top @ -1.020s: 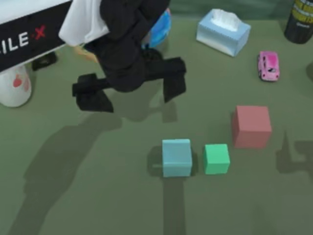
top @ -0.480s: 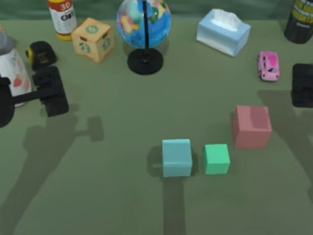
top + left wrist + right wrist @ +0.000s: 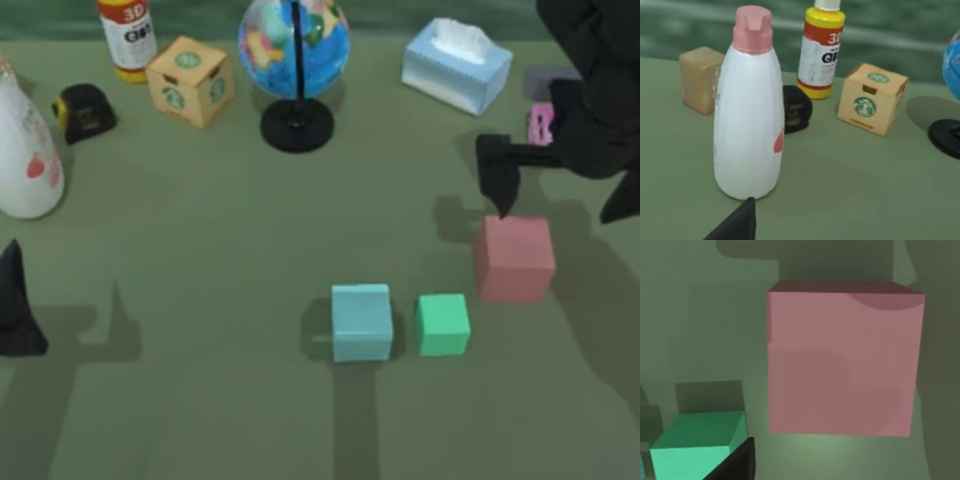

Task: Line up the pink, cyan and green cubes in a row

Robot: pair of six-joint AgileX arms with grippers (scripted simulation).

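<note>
The pink cube [image 3: 514, 258] sits right of centre, a little farther back than the other two. The cyan cube [image 3: 361, 321] and the green cube [image 3: 443, 324] stand side by side with a small gap between them. My right gripper [image 3: 558, 205] hangs open over the pink cube's far edge, holding nothing. The right wrist view looks down on the pink cube [image 3: 840, 360] and the green cube [image 3: 695, 447], with one dark finger [image 3: 735, 465] low in the picture. My left gripper [image 3: 15, 310] is parked at the table's left edge, open and empty.
Along the back stand a yellow bottle [image 3: 127, 35], a tan box [image 3: 190, 80], a globe [image 3: 295, 50] and a tissue box [image 3: 455, 65]. A white bottle [image 3: 25, 140] and a black tape measure [image 3: 85, 108] are at the left. A pink toy car [image 3: 540, 125] is half hidden under my right arm.
My left arm has pulled back from the table's middle to the left edge. My right arm has come in from the right edge to above the pink cube. The cubes have not moved.
</note>
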